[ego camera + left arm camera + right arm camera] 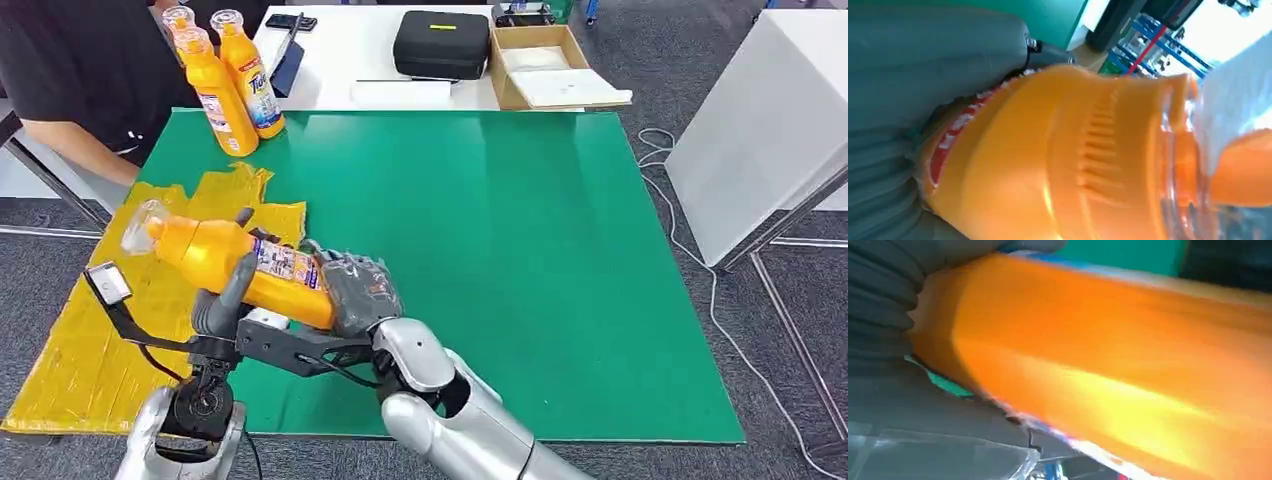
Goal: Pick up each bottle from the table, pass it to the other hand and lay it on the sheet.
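An orange bottle with a clear cap and a printed label lies nearly level in the air, above the inner edge of the yellow sheet. My right hand grips its base end. My left hand wraps its middle, thumb in front and a finger behind. Up close, the left wrist view has the bottle's shoulder and cap beside my left hand. In the right wrist view the bottle's side lies against my right hand.
Three more orange bottles stand at the green mat's far left corner. A person in black sits beside them. A black case and a cardboard box rest on the white table behind.
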